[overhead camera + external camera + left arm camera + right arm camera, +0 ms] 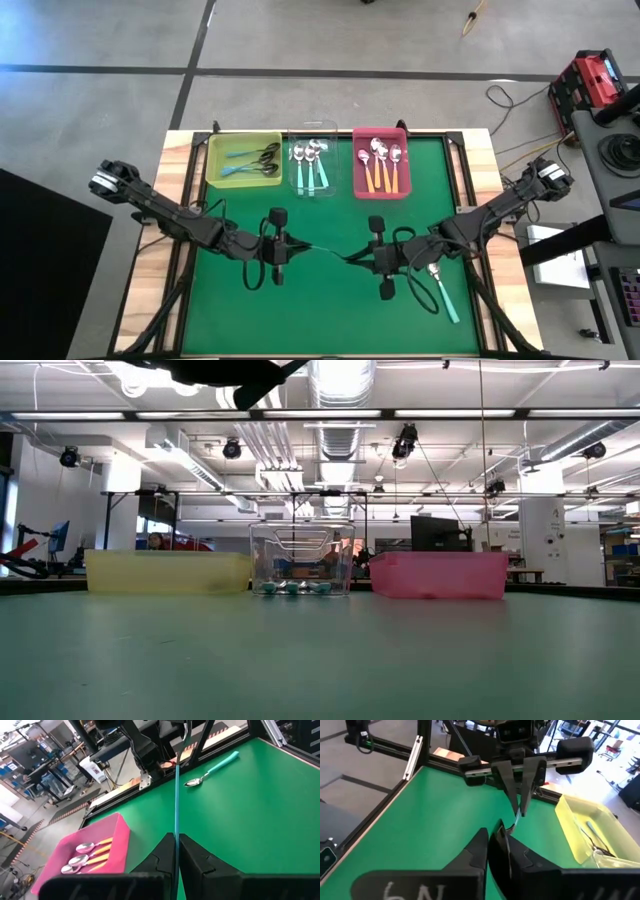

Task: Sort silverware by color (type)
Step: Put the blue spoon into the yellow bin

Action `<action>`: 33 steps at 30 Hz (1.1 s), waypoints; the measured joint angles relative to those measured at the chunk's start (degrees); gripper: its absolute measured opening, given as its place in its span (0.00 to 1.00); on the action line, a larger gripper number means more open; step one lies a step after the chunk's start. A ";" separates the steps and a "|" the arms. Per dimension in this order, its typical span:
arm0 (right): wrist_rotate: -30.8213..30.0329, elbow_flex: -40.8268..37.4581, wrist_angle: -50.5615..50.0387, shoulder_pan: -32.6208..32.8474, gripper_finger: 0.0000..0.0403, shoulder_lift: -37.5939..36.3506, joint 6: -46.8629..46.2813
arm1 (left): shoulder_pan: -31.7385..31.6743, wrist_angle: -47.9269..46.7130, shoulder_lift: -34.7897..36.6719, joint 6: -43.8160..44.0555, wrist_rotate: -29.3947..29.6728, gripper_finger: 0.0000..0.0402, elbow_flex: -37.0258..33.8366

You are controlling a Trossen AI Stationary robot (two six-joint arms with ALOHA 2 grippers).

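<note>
"While both my grippers are clamped on one teal spoon (pixel 176 795), which way does it lie?"

"Nine to three from above. My left gripper (pixel 176 850) is shut on the nine-o'clock end and my right gripper (pixel 496 836) on the three (bowl black, like those in the yellow tray)."

"And where would it go?"

"Between ten and eleven o'clock, across open green mat (pixel 320 310). The yellow tray (pixel 214 172) is nearer my left arm, with the clear tray (pixel 312 190) beside it. A loose spoon (pixel 443 290) lies at four o'clock from my right gripper."

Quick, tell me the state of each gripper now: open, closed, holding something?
Left gripper: closed on the handle of a teal spoon.
Right gripper: closed on the other end of that same teal spoon.
</note>
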State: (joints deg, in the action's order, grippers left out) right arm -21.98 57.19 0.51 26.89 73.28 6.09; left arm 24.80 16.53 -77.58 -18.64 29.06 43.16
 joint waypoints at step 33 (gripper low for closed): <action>-4.98 3.96 -14.00 -1.96 0.03 2.55 -12.15 | -3.65 1.97 -12.03 -1.65 3.29 0.47 10.91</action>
State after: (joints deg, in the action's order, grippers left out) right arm -26.96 61.14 -13.48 24.93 75.83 -6.07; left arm 21.15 18.50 -89.61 -20.29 32.35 54.07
